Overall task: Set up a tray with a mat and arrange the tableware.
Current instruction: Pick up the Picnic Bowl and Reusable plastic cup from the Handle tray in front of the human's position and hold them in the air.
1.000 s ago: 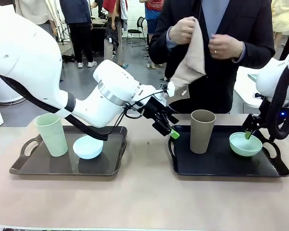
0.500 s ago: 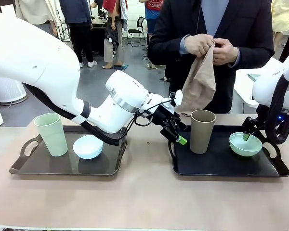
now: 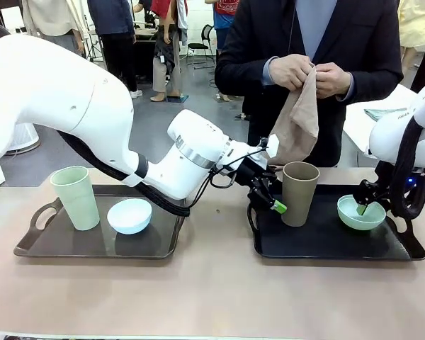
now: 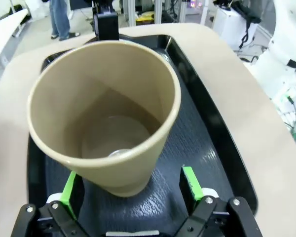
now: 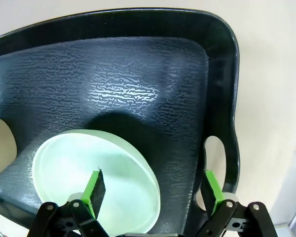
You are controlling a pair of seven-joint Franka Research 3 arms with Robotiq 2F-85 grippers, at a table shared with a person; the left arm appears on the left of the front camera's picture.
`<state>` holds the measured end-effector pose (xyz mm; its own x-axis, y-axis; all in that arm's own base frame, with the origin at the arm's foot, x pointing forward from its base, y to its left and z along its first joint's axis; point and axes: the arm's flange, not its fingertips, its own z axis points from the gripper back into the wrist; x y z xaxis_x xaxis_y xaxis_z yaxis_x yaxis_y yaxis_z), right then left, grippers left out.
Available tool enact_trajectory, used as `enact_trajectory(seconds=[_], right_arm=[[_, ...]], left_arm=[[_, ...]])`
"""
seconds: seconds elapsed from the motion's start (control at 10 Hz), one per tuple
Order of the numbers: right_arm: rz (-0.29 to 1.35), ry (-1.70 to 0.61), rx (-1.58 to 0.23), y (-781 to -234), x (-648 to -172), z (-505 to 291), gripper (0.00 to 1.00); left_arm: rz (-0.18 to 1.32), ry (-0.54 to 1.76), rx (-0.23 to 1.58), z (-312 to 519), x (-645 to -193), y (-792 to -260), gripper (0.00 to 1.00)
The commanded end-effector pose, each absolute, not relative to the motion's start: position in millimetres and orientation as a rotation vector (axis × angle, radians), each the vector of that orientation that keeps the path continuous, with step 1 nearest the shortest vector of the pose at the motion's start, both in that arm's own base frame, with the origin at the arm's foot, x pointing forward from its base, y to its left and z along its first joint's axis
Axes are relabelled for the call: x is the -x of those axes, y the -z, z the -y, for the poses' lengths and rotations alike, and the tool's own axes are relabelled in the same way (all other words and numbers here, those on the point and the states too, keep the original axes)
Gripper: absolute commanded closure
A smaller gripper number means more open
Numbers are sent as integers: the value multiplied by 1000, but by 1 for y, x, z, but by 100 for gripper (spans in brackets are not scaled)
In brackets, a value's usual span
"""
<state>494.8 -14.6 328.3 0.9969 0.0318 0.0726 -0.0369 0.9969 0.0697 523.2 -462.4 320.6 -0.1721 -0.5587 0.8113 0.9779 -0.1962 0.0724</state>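
Early days, by the look of it: no mat lies on either tray. The left tray [image 3: 28, 249] carries the pale green tumbler [image 3: 76, 197] and light blue bowl [image 3: 129, 215] directly on its floor. The right tray [image 3: 326, 248] likewise holds the taupe tumbler [image 3: 299, 193] and mint green bowl [image 3: 360, 212]. A folded beige mat [image 3: 297, 120] hangs from the person's hands [image 3: 290, 69] above the right tray. The left gripper [image 3: 269, 200] has its fingers released, spread either side of the taupe tumbler's body. The right gripper [image 5: 153, 186] is also released, straddling the mint bowl's rim. Probably both pieces must be lifted off so the mat can go in; laying it and arranging the tableware on the surface [image 3: 212, 297] side remains undone
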Motion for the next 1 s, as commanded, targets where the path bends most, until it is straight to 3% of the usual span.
enact_trajectory(seconds=[0.0, 0.6, 0.7, 0.8, 0.9], right_arm=[[75, -63, -54, -319, -495, 13, 0], [68, -114, -120, -310, -494, 6, 0], [64, -123, -124, -308, -494, 5, 59], [57, -131, -122, -307, -494, 4, 59], [59, -131, -130, -307, -494, 5, 100]], left_arm=[[767, 1681, 777, 477, -528, -319, 0], [743, 1668, 841, 507, -542, -305, 0], [747, 1651, 863, 511, -545, -302, 0], [747, 1654, 877, 513, -546, -302, 35], [741, 1660, 879, 513, -546, -302, 56]])
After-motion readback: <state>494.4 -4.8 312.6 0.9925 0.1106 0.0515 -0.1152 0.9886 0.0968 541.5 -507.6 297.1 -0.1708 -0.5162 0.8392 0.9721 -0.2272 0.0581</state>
